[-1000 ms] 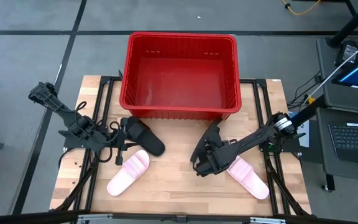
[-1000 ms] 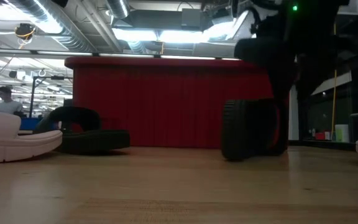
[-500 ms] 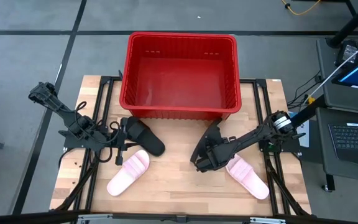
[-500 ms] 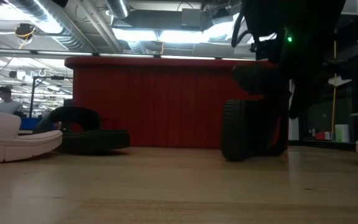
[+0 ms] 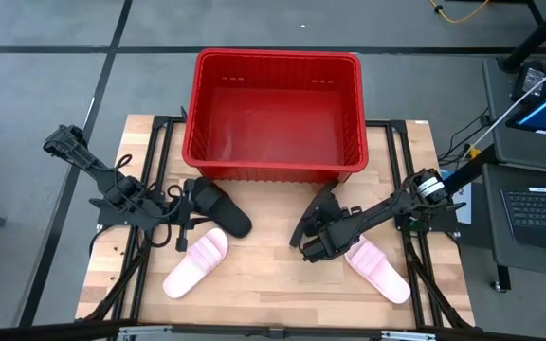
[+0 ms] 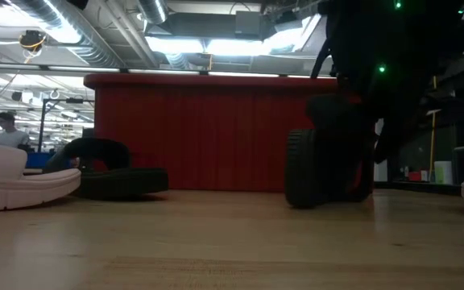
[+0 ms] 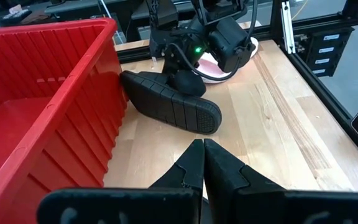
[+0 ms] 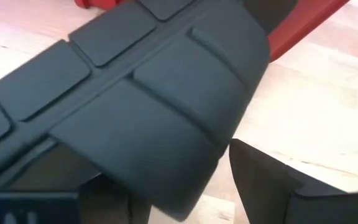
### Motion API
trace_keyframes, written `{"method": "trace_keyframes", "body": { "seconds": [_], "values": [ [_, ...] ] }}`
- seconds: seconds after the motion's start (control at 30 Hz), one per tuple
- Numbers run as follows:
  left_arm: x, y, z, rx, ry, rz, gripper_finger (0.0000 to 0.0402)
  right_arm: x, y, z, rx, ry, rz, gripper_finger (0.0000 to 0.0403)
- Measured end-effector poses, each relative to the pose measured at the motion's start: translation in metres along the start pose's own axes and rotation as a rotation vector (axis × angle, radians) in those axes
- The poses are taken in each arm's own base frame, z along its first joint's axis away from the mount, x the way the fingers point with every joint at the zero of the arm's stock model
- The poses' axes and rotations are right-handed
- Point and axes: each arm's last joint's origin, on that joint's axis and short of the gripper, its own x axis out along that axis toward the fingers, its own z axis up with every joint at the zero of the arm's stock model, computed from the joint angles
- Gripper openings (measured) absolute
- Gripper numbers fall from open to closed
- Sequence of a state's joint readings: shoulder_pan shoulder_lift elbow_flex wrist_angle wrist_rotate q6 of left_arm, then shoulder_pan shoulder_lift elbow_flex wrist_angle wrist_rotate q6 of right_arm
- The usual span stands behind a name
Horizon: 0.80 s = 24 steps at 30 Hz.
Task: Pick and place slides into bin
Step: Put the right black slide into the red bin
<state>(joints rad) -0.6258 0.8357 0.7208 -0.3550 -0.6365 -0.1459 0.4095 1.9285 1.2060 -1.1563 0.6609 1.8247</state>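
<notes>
Red ribbed bin (image 5: 275, 112) sits at upper centre of the wooden worktop (image 5: 273, 275). Right end effector (image 5: 316, 242), fingers half open, straddles a black slide (image 5: 322, 210) standing on edge at centre right. Left end effector (image 5: 186, 213), pressed together, rests centre left beside another black slide (image 5: 224, 210). Two pink slides (image 5: 195, 261) lie below.

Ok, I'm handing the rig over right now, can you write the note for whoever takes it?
Left tool: shut, empty, waiting at the table's left side by the black slide lying flat there.
Right tool: jaws half open, straddling the second black slide, which stands on its edge in front of the red bin; grip not closed yet.
Pink slides: one front left, one front right beside the right arm, both flat on the table.
Done: nothing in the bin so far.
Left: all four slides. Likely next: close the right tool on the tipped black slide and carry it to the bin.
</notes>
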Motion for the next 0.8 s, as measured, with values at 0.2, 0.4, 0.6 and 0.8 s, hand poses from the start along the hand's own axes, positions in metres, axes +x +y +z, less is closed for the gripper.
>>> {"method": "trace_keyframes", "body": {
  "seconds": [0.2,0.4,0.6,0.8],
  "values": [
    [0.000,0.000,0.000,-0.017,0.001,0.000,0.0004,0.000,-0.002,0.000,-0.022,-0.005,-0.020,0.0144],
    [0.000,0.000,0.000,-0.024,0.000,0.000,0.0004,-0.001,-0.002,0.000,-0.036,-0.005,-0.020,0.0055],
    [0.000,0.000,0.000,-0.024,0.001,0.000,0.0004,-0.003,-0.003,-0.002,-0.045,-0.007,-0.014,0.0018],
    [0.000,0.000,0.000,-0.024,0.001,0.000,0.0004,-0.024,0.000,-0.005,-0.080,-0.011,0.023,0.0018]
  ]
}}
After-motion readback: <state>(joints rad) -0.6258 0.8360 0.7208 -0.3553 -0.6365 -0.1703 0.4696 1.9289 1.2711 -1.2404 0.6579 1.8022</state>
